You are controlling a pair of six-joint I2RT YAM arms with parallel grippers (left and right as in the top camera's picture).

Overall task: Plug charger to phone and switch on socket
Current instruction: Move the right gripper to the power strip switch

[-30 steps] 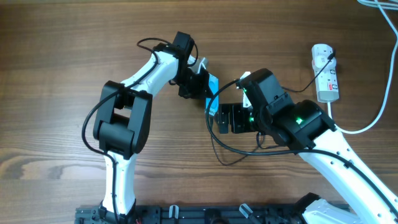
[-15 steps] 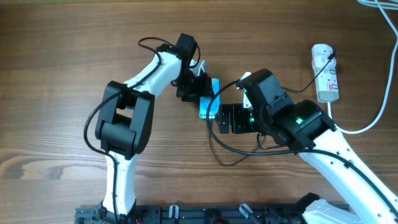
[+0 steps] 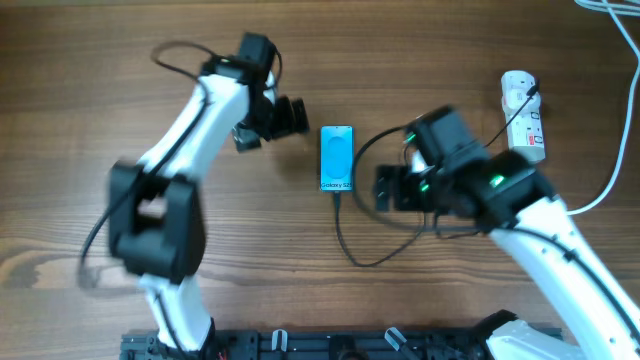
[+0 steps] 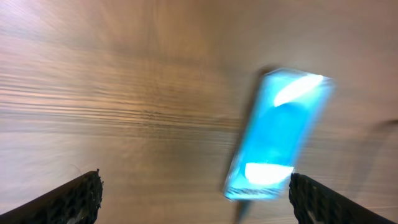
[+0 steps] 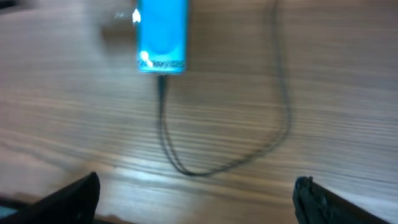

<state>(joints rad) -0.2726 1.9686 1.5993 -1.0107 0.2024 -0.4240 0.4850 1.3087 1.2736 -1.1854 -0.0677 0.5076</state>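
The phone (image 3: 337, 158) lies flat on the wooden table with its cyan screen up, free of both grippers. It shows blurred in the left wrist view (image 4: 280, 134) and near the top of the right wrist view (image 5: 161, 34). The thin black charger (image 3: 345, 240) meets the phone's bottom edge with its connector (image 5: 161, 84), then loops down and back to the right. My left gripper (image 3: 270, 125) is open to the left of the phone, nothing between its fingers (image 4: 74, 199). My right gripper (image 3: 382, 190) is open just right of the phone. The white socket (image 3: 524, 118) lies at the far right.
A thick white cord (image 3: 610, 185) runs from the socket up the table's right edge. The charger's loop (image 5: 273, 137) lies on the wood between the phone and my right arm. Bare wood stretches left of the left arm.
My left gripper has opened and let go of the phone, then swung away to the left. The phone now lies flat. My right arm has shifted slightly to the right.
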